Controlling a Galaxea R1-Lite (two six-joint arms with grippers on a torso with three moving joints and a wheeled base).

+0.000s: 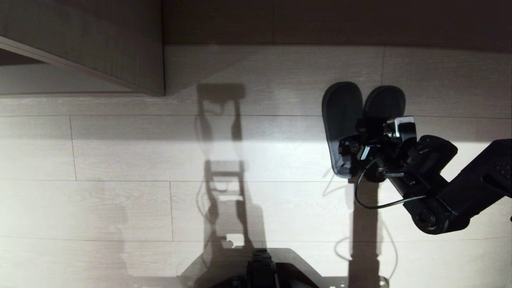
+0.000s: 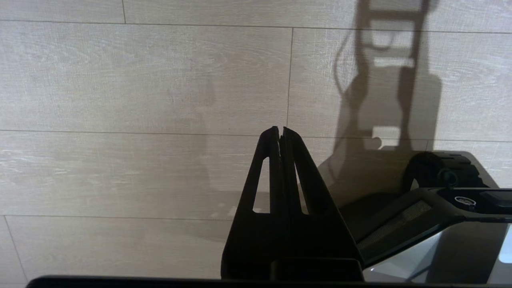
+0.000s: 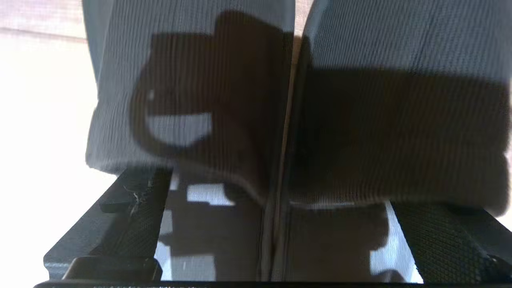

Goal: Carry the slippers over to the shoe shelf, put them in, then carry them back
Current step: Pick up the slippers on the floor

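Right gripper [image 1: 352, 154] spread over slippers [image 1: 342, 116], cabinet [image 1: 100, 44] well apart.

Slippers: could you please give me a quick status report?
Right end effector open, straddling the slippers. Slippers side by side on the floor. Left end effector shut, parked, holding nothing. Nothing seen in the way.

Cabinet [image 1: 100, 44] far-left; floor [image 1: 120, 160] open
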